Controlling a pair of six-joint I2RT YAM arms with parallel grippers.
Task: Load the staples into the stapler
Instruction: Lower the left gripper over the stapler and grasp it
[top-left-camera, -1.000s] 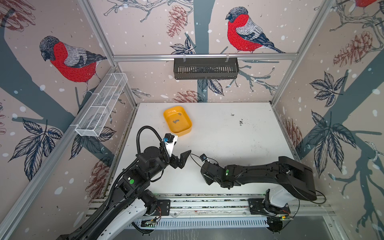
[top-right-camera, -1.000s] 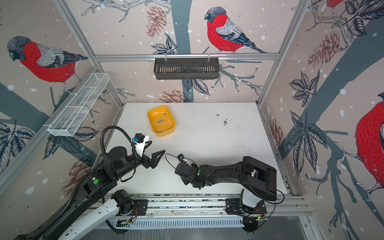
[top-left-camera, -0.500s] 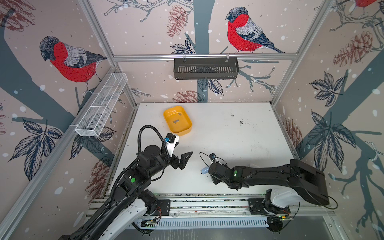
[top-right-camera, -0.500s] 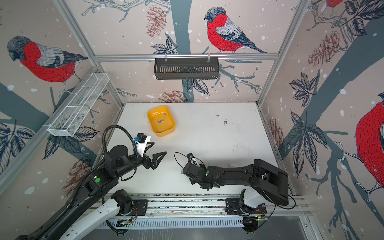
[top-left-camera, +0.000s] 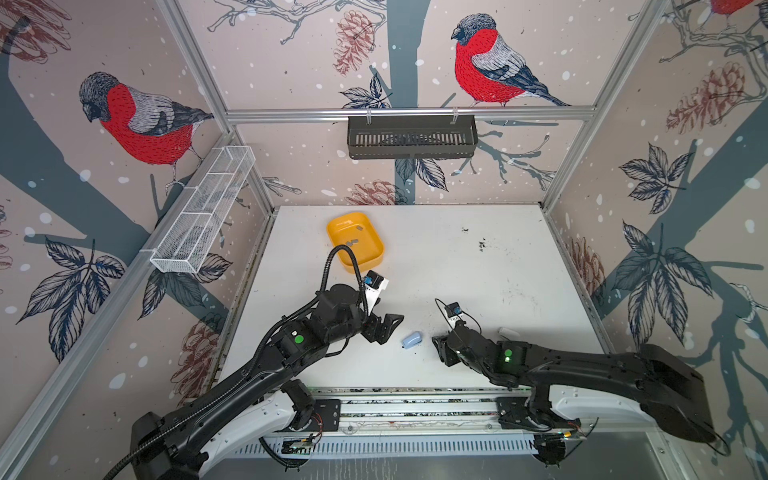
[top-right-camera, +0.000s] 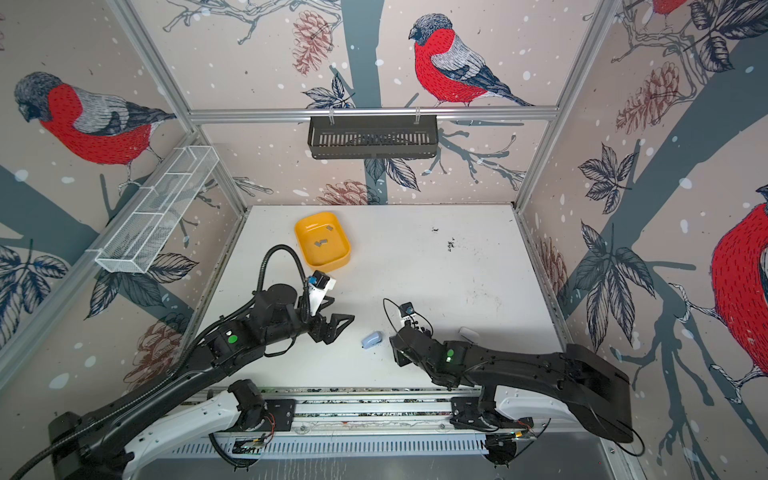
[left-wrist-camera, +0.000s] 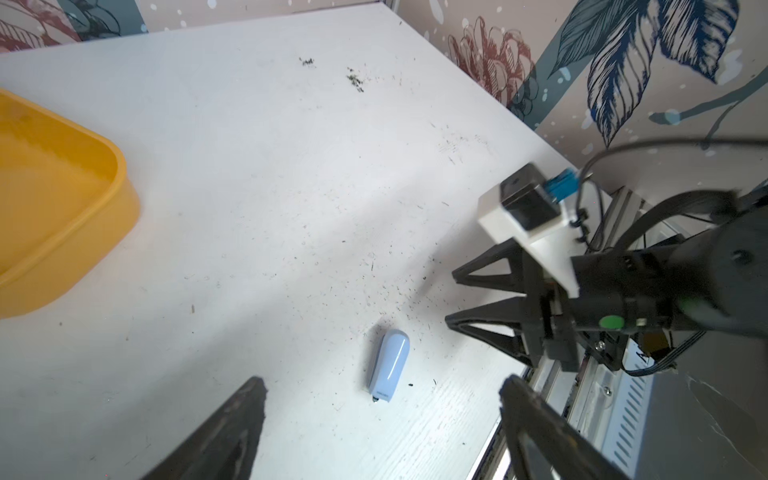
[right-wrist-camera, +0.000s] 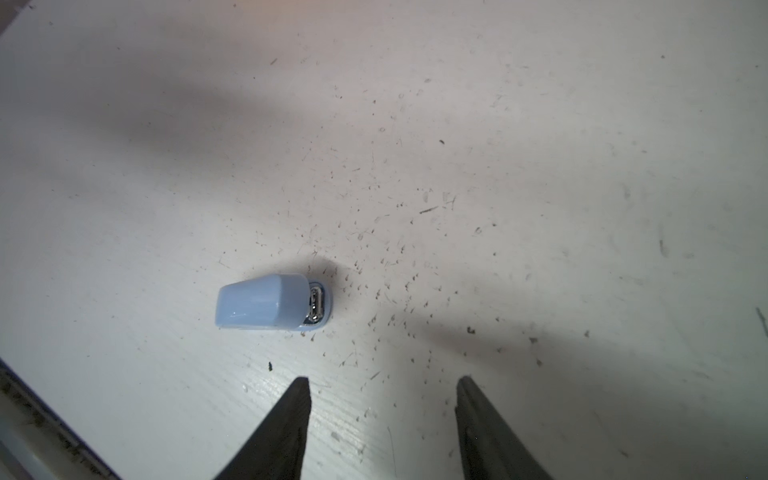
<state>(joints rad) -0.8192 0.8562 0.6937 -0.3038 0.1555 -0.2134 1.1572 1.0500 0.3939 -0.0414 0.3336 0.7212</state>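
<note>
The stapler is pale blue with a shiny silver end; the staples are grey; the tub is yellow; the tabletop is white, flecked with dark specks.

Flat grey metal staple strips in the yellow plastic tray: too small to count for sure. Left wrist view: tray cut by the frame edge, left gripper fingers run off frame, black right arm blurred. Right wrist view: right gripper shows fingertips only. Small white object partly hidden behind right arm, can't identify.
</note>
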